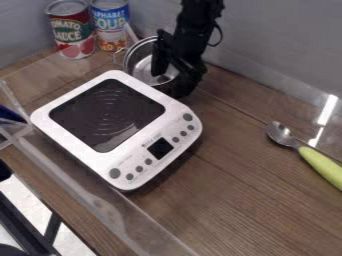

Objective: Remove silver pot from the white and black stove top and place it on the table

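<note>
The small shiny round steel silver pot (143,63) stands on the brown wood-grain worktop (254,190) just behind the far edge of the flat white stove top (118,126), off its black square heating surface; its rim, left handle and much of its inside show, the rest being covered by the black robot arm. At the far left a clear plastic edge panel (16,120) blurs the worktop's edge, and something blue behind it cannot be made out. Behind the pot two labelled food cans stand side by side, a red-labelled can (70,30) and a blue-and-white can (111,25), both cut off by the top of the frame. The arm comes down steeply from the top edge, its upper part out of view, and its black fingers (162,68) stand spread wide, one seeming to reach inside the pot's rim; whether they touch it I cannot tell. At the far right lies a metal spoon with a yellow-green handle (305,146), its handle cut off.
</note>
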